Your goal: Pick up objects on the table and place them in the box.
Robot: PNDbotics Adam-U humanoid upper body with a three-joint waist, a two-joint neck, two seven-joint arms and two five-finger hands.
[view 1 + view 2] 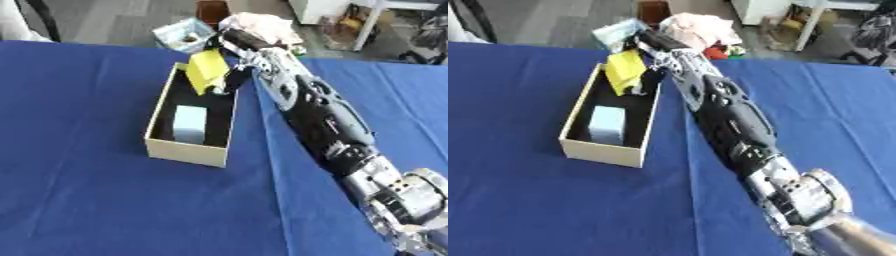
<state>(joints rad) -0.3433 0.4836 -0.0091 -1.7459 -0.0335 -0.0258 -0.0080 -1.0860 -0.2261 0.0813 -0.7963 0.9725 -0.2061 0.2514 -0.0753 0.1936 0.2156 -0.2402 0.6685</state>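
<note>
Fingers (229, 75) round tilted yellow block (206, 69)

Blue-clothed table (87, 200), grey floor (114, 20) beyond — white furniture legs (811, 25)

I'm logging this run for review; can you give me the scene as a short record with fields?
surface: table under a blue cloth
box: open cream box, dark inside
in box: pale blue block, lying near the box's near end
active arm: right, stretched over the box's far end
held item: yellow object, tilted, at the right robot hand
left robot hand: not in view
</note>
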